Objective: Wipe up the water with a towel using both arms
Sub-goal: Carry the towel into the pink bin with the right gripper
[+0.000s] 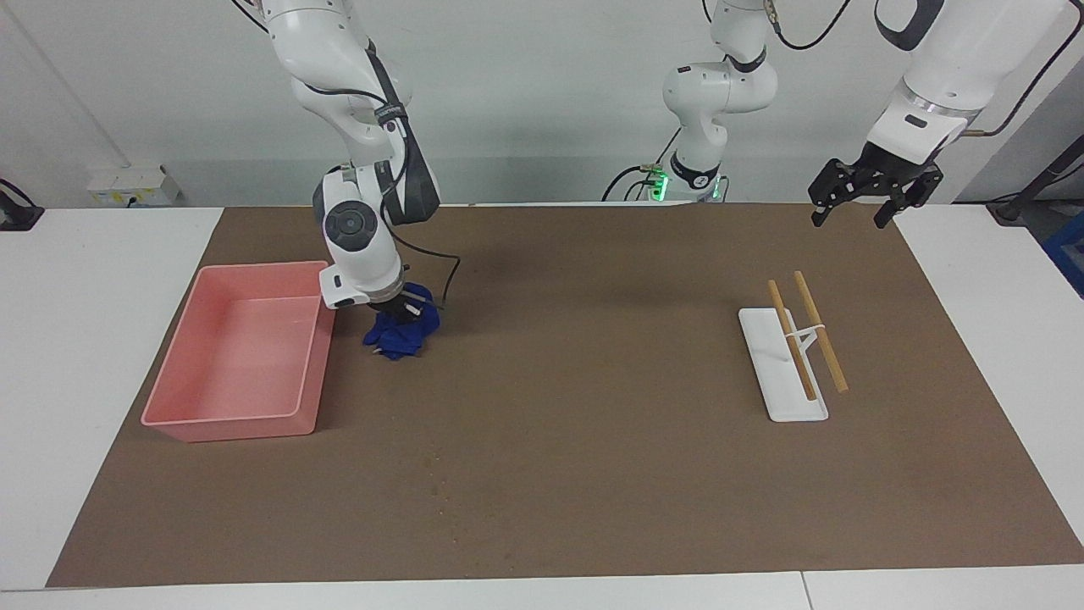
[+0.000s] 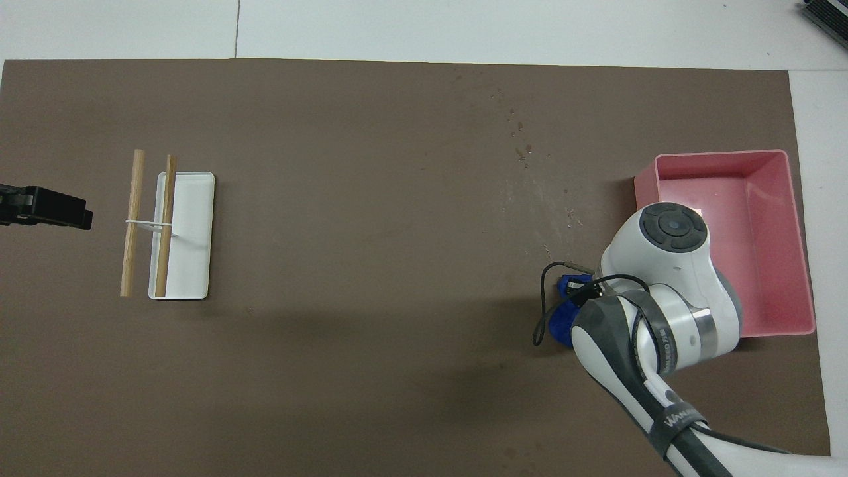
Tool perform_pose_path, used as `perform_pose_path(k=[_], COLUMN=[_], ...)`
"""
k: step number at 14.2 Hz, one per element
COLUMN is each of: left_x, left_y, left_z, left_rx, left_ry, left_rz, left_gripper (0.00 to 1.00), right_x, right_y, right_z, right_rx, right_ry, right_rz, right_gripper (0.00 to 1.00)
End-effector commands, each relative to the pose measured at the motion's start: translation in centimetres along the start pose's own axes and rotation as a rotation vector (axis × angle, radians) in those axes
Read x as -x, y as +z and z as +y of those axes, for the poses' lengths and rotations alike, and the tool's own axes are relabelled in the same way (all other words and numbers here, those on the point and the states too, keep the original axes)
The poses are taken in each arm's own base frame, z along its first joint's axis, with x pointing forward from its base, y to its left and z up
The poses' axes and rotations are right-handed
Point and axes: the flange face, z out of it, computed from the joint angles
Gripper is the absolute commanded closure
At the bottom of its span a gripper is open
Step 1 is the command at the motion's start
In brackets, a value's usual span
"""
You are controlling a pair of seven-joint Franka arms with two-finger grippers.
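The blue towel lies bunched on the brown mat beside the pink tub's end nearest the robots. My right gripper points down into it, shut on the towel. In the overhead view the right arm covers most of the towel. The water shows as a few specks and a faint streak on the mat, farther from the robots than the towel; the facing view shows the water as tiny specks. My left gripper hangs open and empty over the mat's edge at the left arm's end.
A pink tub stands at the right arm's end of the mat, with nothing in it. Toward the left arm's end a white tray carries two wooden sticks tied together. A black cable loops from the right wrist.
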Motion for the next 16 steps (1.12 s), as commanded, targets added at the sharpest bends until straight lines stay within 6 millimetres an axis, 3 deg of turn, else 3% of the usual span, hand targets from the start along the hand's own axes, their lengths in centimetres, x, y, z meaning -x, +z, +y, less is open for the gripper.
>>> perform_pose_path(k=[1,4,7,10,12,13,16], left_x=[0.7,0.8,0.8,0.8,0.8,0.8,0.8], left_y=[0.1,0.0,0.0,0.0,0.0,0.0,0.0], left_z=[0.3,0.1,0.1,0.1,0.1,0.1,0.1], left_rx=[-0.017,-0.017,-0.017,-0.017,-0.017,-0.017,-0.017], left_ry=[0.018,0.012,0.014,0.012,0.014,0.012,0.014], left_rz=[-0.017,-0.014,-0.014,-0.014,-0.014,-0.014,-0.014], left_gripper=[0.00,0.00,0.00,0.00,0.00,0.00,0.00], right_x=[1.3,0.1,-3.3,-8.2,-9.7,-10.8,-12.2], right_y=[-6.2,-13.4,-15.7,-14.2,-12.7,-10.9,-6.0], right_z=[1.5,3.8,8.5,15.0,17.5,18.9,19.6], right_rx=[-0.037,-0.093,-0.135,-0.167,-0.158,-0.155,-0.153], right_ry=[0.000,0.007,-0.033,-0.148,-0.204,-0.207,-0.229], right_rz=[0.052,0.115,0.164,0.264,0.257,0.225,0.150], right_gripper=[1.00,1.00,1.00,1.00,1.00,1.00,1.00])
